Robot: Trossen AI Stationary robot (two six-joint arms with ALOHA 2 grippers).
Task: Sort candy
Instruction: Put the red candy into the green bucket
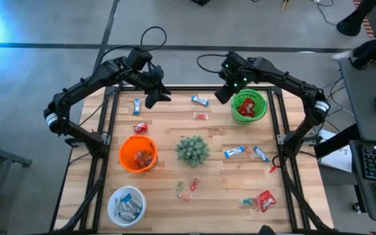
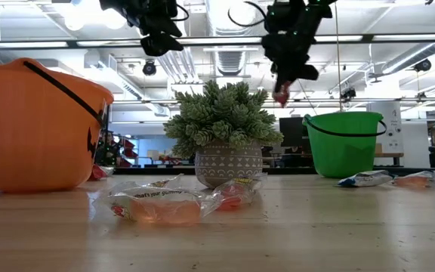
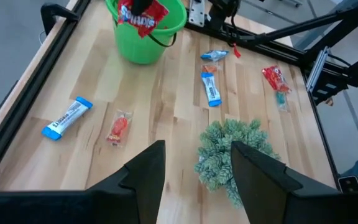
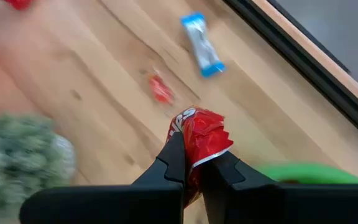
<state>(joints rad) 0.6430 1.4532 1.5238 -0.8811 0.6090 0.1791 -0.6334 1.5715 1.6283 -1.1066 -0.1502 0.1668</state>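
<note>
Sorting candy, partway through. Right gripper point(image 4: 194, 168) clenching a crinkled red foil candy packet point(image 4: 201, 140), hovering above the wooden slatted table point(image 1: 168, 156) just beside the rim of the green plastic bucket point(image 1: 249, 106), whose bottom is already showing red packets. Left gripper point(image 3: 194, 171) hanging released and empty, fingers apart, high over the table's far edge, with a blue-and-white wrapped bar point(image 1: 136, 106) lying just below it and a small red sweet point(image 1: 140, 127) a little nearer the orange plastic bucket point(image 1: 138, 154). Already holding sorted pieces: the orange bucket, mixed reddish wrappers; the white round bowl point(image 1: 126, 205), pale blue-and-white bars. Remaining loose on the table: another blue-and-white bar point(image 1: 200, 100) and a small orange-red sweet point(image 1: 201, 116) between the two grippers; two blue-and-white bars point(image 1: 235, 152) just right of the spiky green potted plant point(image 1: 192, 150); small pink and green pieces point(image 1: 187, 189); red packets point(image 1: 264, 200) far from both grippers, near the front edge. Judging roughly half done, the held packet likely bound for the green bucket.
</note>
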